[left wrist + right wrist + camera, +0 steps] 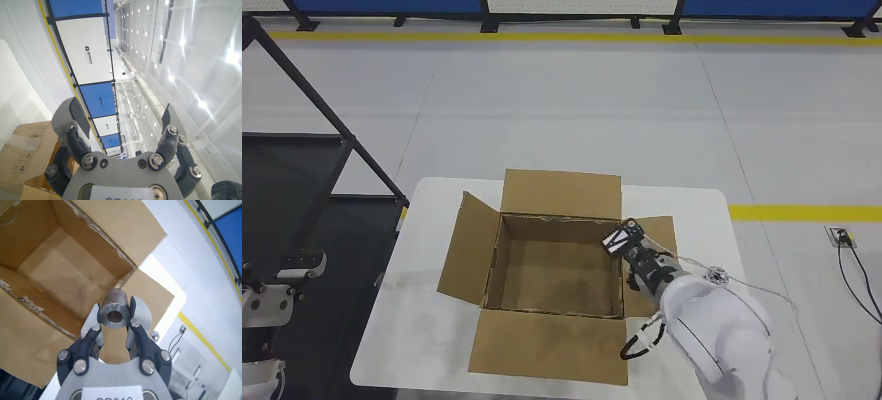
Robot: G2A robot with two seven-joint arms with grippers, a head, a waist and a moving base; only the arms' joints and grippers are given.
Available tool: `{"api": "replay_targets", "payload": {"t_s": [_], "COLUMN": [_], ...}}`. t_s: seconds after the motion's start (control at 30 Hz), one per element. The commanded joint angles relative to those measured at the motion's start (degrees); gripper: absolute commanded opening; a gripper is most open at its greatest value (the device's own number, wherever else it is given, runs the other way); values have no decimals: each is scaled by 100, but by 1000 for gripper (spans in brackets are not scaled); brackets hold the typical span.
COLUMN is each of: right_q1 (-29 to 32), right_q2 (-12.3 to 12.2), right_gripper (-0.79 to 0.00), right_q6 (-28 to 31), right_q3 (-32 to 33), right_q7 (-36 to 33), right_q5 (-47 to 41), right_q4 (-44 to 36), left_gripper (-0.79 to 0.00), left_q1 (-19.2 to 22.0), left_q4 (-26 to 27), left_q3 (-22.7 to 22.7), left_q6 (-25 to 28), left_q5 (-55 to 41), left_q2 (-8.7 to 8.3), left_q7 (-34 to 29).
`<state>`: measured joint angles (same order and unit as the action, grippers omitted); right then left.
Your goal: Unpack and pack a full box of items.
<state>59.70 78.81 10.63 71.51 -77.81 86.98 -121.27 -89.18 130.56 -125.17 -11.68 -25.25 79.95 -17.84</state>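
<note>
Right hand (115, 307) clamped on a metal cylinder (113, 302) at the box's edge

The hollow grey cylinder is pinched between the two fingers, held above the right-hand wall of the open cardboard box (552, 275). The box stands on the white worktop (692, 205) with its flaps folded outward. The left hand (122, 115) is spread wide, holds nothing and points toward the ceiling.

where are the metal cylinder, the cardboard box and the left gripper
metal cylinder (115, 306): right wrist view, end face just above the bore
cardboard box (547, 345): top view, near flap
left gripper (122, 106): left wrist view, midway between its open fingertips
</note>
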Motion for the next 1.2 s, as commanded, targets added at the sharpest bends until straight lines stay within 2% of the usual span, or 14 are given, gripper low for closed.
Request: {"api": "replay_targets", "payload": {"t_s": [0.0, 0.17, 0.3, 0.6, 0.87, 1.17], "right_q1": [494, 1492, 1881, 1345, 642, 190], "right_q2": [-54, -136, -178, -272, -328, -360], "right_gripper": [-785, -785, -785, -785, -785, -785], "right_q6": [-149, -143, -150, 77, -260, -714], "right_q3": [669, 1799, 2416, 2690, 2491, 2236], "right_q7": [158, 820, 1090, 1020, 712, 466], "right_q5": [-88, -691, -1061, -1503, -1242, -910], "right_q4": [-195, -254, 303, 1846, 2930, 3344], "left_gripper": [0, 0, 0, 0, 0, 0], "left_q1": [0, 0, 0, 0, 0, 0], "left_q4": [0, 0, 0, 0, 0, 0], "left_q3": [0, 0, 0, 0, 0, 0], "left_q6": [0, 0, 0, 0, 0, 0], "left_q5": [0, 0, 0, 0, 0, 0], "left_q2": [0, 0, 0, 0, 0, 0], "left_q7": [0, 0, 0, 0, 0, 0]}}
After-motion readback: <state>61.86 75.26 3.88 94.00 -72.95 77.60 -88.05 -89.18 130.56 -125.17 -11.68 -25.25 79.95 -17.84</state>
